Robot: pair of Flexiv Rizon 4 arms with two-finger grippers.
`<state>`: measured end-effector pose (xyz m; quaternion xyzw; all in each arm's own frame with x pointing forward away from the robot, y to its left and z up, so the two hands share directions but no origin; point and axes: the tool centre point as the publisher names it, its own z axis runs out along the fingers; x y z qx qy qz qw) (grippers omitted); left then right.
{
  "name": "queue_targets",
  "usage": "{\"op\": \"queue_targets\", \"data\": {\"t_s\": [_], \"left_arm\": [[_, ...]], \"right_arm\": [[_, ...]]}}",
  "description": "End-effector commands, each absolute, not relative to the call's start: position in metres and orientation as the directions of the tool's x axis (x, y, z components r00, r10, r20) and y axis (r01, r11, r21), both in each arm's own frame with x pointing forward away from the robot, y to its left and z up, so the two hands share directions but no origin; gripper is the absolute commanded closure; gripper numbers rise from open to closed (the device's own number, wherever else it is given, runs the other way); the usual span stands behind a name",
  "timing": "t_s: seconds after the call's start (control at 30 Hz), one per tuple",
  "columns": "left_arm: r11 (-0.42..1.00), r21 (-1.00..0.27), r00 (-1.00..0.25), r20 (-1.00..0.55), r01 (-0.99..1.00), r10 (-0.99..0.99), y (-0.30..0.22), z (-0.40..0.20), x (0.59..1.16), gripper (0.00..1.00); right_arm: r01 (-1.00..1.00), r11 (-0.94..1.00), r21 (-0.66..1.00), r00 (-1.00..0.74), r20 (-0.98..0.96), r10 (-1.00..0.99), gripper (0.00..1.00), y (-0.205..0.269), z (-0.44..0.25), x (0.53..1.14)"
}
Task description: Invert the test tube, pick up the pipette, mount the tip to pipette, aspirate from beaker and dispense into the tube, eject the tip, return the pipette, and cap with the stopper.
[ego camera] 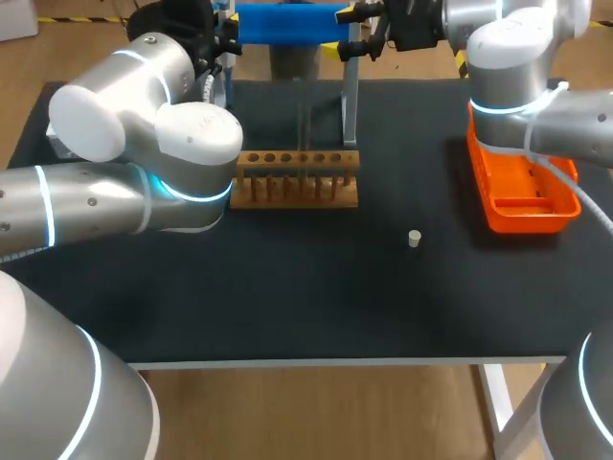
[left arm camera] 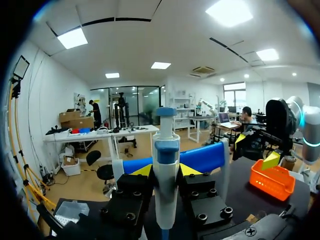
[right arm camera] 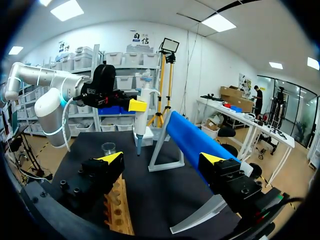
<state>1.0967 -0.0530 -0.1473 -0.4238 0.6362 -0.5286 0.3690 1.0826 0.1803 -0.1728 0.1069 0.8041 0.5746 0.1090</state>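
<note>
The pipette (left arm camera: 165, 150) stands upright, clamped between the fingers of the left gripper (left arm camera: 166, 171), just in front of the stand (ego camera: 287, 24) with the blue bar. The right gripper (right arm camera: 161, 159) hangs at the stand's other end, its fingers spread wide and holding nothing. A beaker (right arm camera: 108, 148) sits on the table (ego camera: 316, 297) by the left end of the rack. The wooden rack (ego camera: 297, 178) lies in front of the stand. The stopper (ego camera: 414, 239) stands farther out, and the orange tray (ego camera: 522, 192) lies to the stand's right.
</note>
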Motion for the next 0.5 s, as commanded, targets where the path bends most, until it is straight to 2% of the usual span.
{"op": "queue_targets", "data": {"t_s": [0.03, 0.5], "left_arm": [[0.082, -0.985, -0.362, -0.022, -0.151, -0.932, -0.052, -0.151, 1.105, 1.00], [0.082, -0.980, -0.327, -0.019, -0.180, -0.945, -0.044, -0.158, 1.125, 1.00]], "right_arm": [[0.047, 0.319, 0.947, -0.954, -0.052, 0.296, 0.00, 0.180, -0.172, 1.083], [0.047, 0.319, 0.947, -0.954, -0.052, 0.296, 0.00, 0.180, -0.172, 1.083]]}}
